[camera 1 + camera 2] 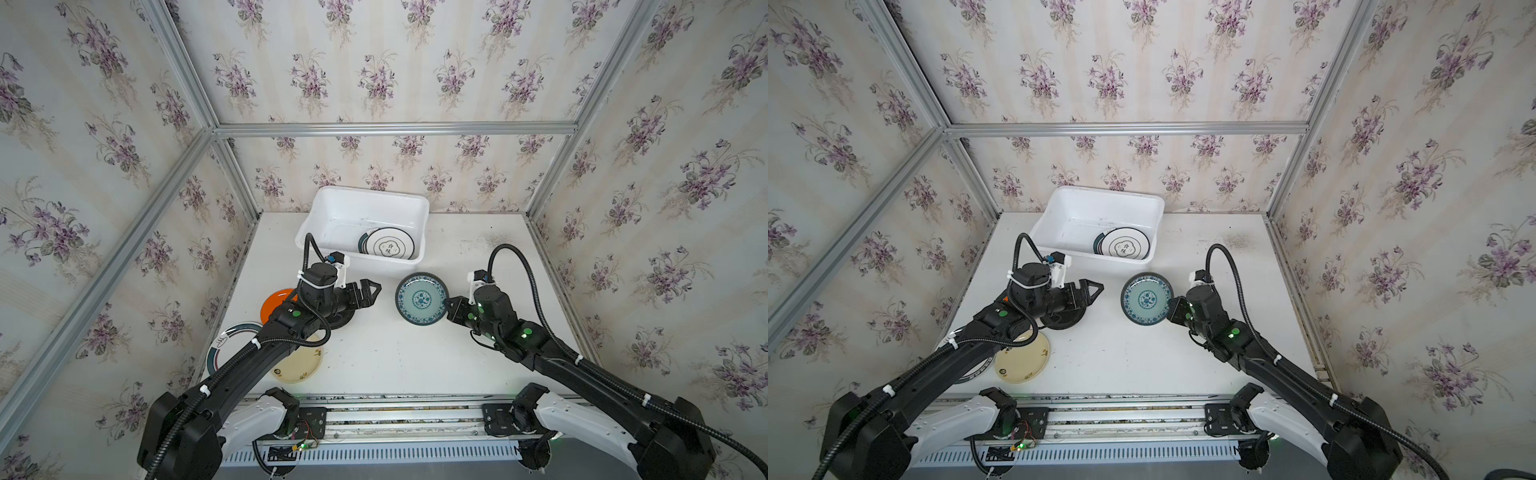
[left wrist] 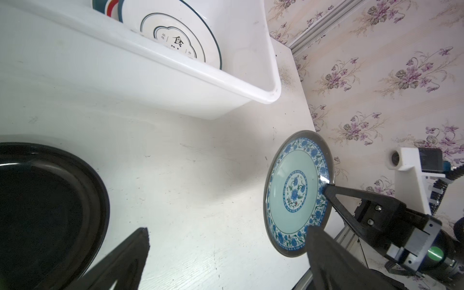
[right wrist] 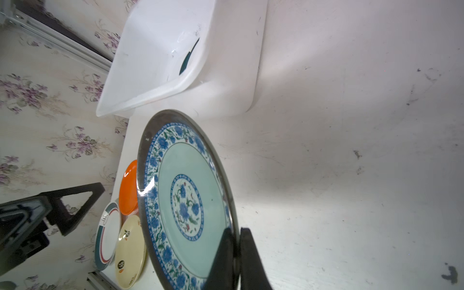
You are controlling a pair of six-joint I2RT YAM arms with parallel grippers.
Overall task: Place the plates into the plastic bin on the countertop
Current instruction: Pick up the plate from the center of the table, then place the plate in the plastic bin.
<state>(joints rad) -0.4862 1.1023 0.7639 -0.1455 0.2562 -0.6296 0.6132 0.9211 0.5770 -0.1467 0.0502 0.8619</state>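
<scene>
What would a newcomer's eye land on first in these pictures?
The round teal plate with blue flowers, pinched at its rim by the right gripper, shows just in front of the large white plastic bin. A white plate with Chinese characters lies inside. The left gripper hangs open by a black round plate.

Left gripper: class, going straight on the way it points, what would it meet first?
Probably the teal plate, gripped at its rim by the right gripper. The open left gripper points at it across a gap, though depth is unclear.
</scene>
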